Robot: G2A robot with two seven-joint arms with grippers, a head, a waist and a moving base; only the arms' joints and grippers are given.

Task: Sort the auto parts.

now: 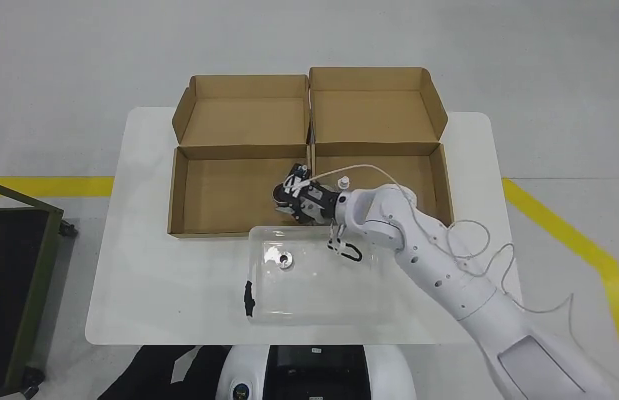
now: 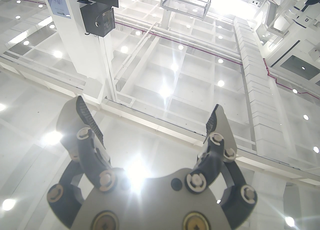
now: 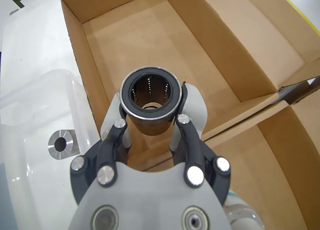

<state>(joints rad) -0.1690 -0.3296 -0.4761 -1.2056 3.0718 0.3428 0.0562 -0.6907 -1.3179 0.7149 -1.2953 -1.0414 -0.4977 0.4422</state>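
Looking down, the top view laid out the whole desk (image 1: 139, 270): two open cardboard boxes side by side on its far half, the left box (image 1: 229, 190) and the right box (image 1: 434, 190), touching along one shared wall, with a clear bin (image 1: 319, 295) just near of them. The right gripper (image 1: 295, 196) hung over the right end of the left box, close to that shared wall.

The right wrist view gave what the top view could not. The fingers (image 3: 192, 105) were closed partway on a black bearing (image 3: 150, 125), pressing its barrel from both sides, and rows of small balls lined its open bore. The left box's near and right walls stood close to the bearing, its far and left walls well apart.

A silver part (image 3: 60, 143) with a centre hole sat in the bin, just beyond the box's near wall. A small black piece (image 1: 248, 298) lay at the bin's left edge.

The left wrist view faced a ceiling (image 2: 175, 65), and the left gripper (image 2: 147, 114) had its fingers (image 2: 88, 122) spread wide, holding nothing
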